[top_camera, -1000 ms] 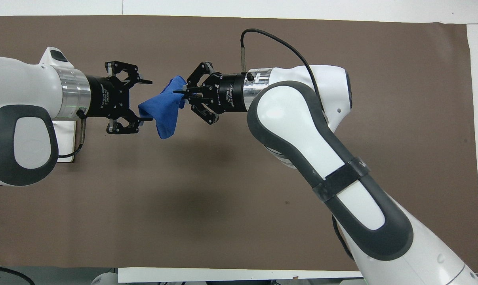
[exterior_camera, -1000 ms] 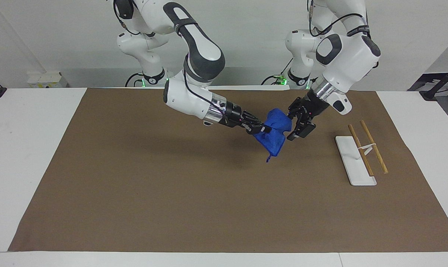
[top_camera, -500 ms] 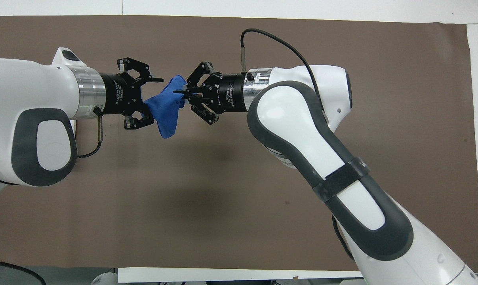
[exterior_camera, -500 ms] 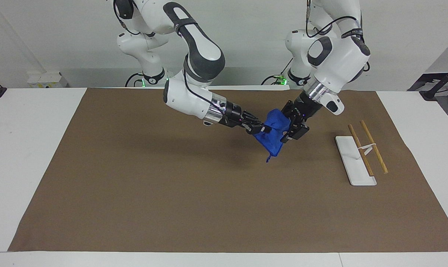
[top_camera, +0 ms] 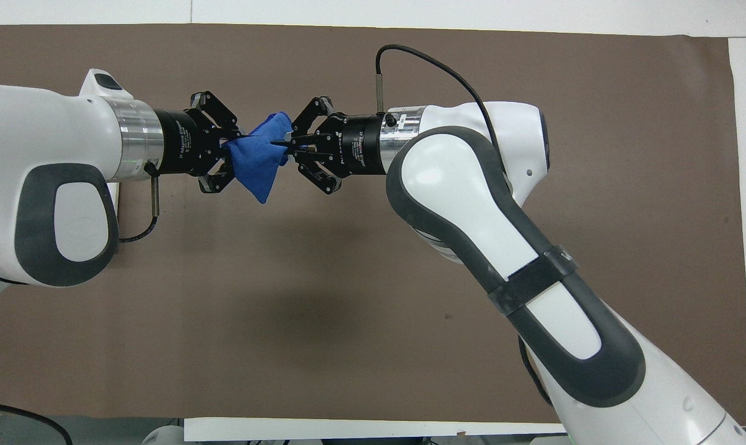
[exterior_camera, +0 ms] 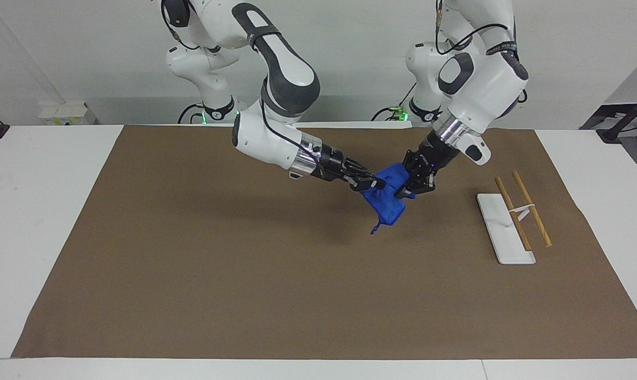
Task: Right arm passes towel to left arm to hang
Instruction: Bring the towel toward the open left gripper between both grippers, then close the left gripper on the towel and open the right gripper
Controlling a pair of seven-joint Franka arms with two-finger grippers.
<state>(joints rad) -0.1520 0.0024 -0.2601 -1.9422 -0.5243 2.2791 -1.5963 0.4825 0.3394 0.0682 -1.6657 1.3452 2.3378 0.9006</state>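
Both tools are up over the mat [exterior_camera: 191,264] mid-counter, pinching the towel [exterior_camera: 386,199] betw them: right tool [exterior_camera: 377,184] clamped on its 9 o'clock edge in the facing view, left tool [exterior_camera: 407,191] squeezed onto the 3 o'clock edge. Rack [exterior_camera: 513,221] sits at 3 o'clock, well apart.

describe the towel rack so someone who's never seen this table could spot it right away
Start at the brown mat covering the table and go toward the left arm's end of it. There the towel rack stands alone: a flat white base carrying two parallel wooden rods. Nothing else on the mat is wood; the only other item, the blue towel, hangs in the air between both grippers.
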